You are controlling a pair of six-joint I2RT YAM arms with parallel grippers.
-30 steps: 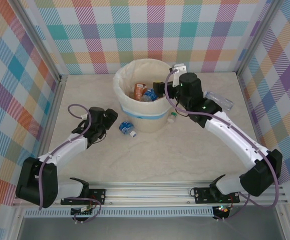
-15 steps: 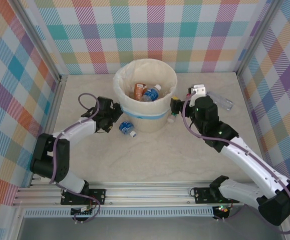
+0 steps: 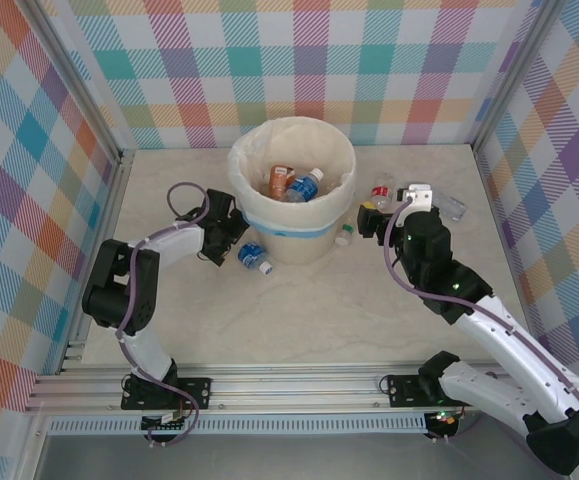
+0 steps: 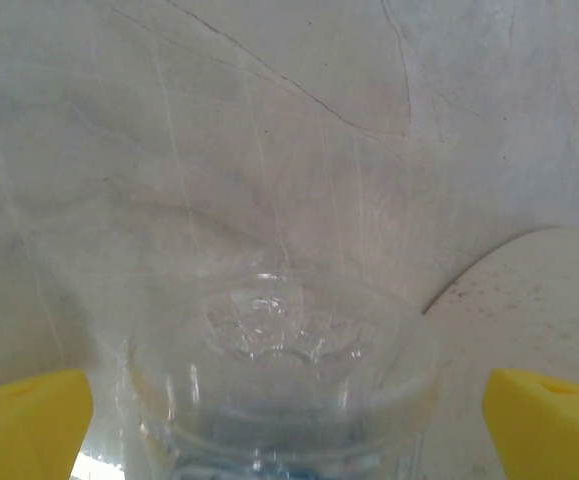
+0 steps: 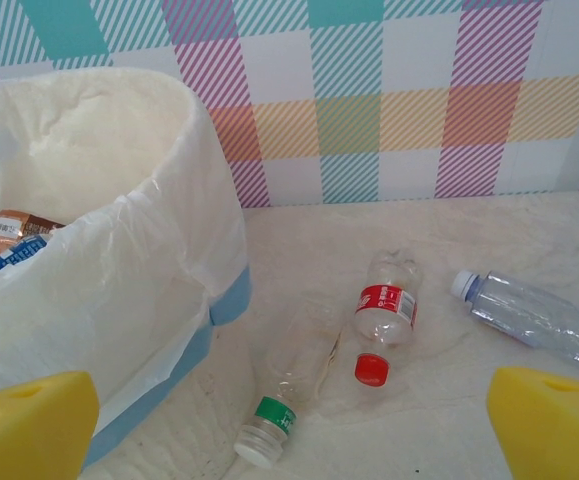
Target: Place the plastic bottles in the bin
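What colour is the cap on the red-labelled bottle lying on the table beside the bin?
Red. The cap shows best in the right wrist view.

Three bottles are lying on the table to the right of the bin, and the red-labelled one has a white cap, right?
Not quite: the red-labelled bottle has a red cap, not white, as the right wrist view shows. It does lie on the table right of the bin, with the green-labelled bottle and a clear bottle.
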